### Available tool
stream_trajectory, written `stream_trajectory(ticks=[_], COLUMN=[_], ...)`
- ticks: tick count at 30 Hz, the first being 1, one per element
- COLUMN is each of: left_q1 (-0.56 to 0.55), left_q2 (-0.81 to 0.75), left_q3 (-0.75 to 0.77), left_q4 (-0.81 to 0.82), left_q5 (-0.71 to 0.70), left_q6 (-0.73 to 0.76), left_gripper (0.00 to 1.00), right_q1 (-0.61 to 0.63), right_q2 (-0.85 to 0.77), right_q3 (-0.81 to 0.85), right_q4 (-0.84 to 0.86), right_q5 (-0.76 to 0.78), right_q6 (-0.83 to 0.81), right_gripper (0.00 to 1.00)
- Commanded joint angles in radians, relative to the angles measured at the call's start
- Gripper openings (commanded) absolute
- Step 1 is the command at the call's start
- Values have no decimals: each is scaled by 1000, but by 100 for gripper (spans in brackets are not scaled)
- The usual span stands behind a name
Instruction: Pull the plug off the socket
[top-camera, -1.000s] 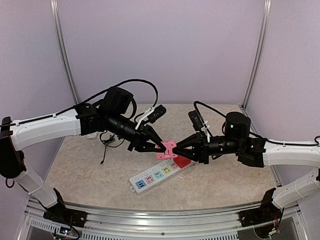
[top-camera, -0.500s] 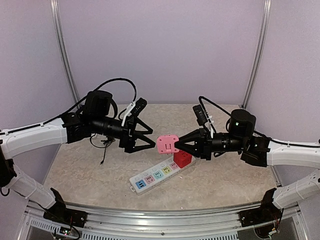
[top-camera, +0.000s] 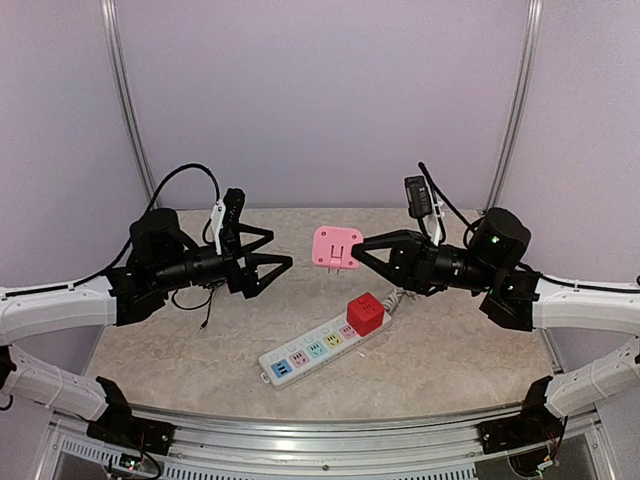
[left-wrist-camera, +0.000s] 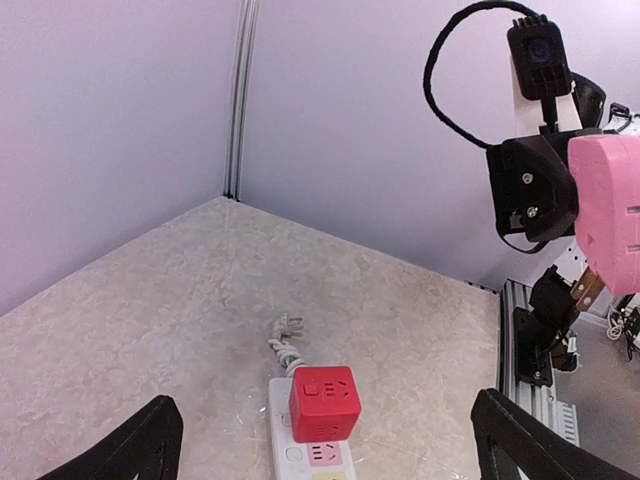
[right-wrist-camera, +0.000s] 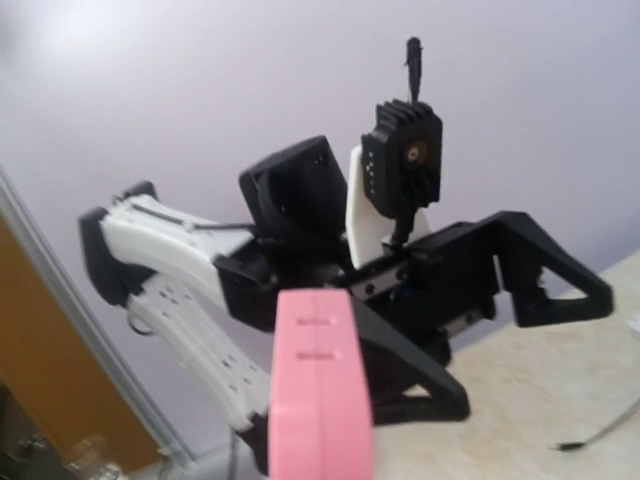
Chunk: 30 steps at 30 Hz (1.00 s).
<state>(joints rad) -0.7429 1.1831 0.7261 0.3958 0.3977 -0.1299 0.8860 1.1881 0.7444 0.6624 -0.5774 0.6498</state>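
Nearest me, the long white power strip (top-camera: 315, 349) with its row of pastel outlet faces lies slantwise on the marbled beige tabletop (top-camera: 450, 350). Its white cord (left-wrist-camera: 285, 348) is bunched at the far end. A red cube adapter (top-camera: 365, 313) sits plugged into that far end.

Above and beyond it, the flat pink square plug (top-camera: 335, 246) hangs in the air, well clear of the strip, with its prongs (left-wrist-camera: 585, 290) bare. The right gripper (top-camera: 360, 247) has its fingers pinched shut on the plug's edge. Opposite, the left gripper (top-camera: 282, 247) stands spread wide with nothing in it, apart from the plug and well above the strip.

To my eye the pull itself is done, and what remains is getting the plug down safely. The right arm should hold its pinch firm, since it has only an edge of a flat piece that could swivel. It should carry the plug sideways, away from the red cube, and lower it onto bare tabletop before letting go. The left arm does best to stay back, out of that path.
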Motion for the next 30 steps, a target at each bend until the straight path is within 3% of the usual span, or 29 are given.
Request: stream_trajectory(ticks=[1, 12, 30], left_q1=[-49, -132, -184], left_q2=[41, 167, 167], left_q3=[28, 63, 121], left_q4=[122, 281, 258], left_q5=[-26, 2, 70], left_q6=[43, 65, 98], left_gripper=[99, 99, 98], right_q1=[-5, 2, 3], right_q2=[43, 96, 115], right_q3=[12, 5, -19], right_q4=[178, 313, 322], right_q5=[-45, -62, -56], right_q6=[132, 240, 248], right_gripper=[0, 0, 0])
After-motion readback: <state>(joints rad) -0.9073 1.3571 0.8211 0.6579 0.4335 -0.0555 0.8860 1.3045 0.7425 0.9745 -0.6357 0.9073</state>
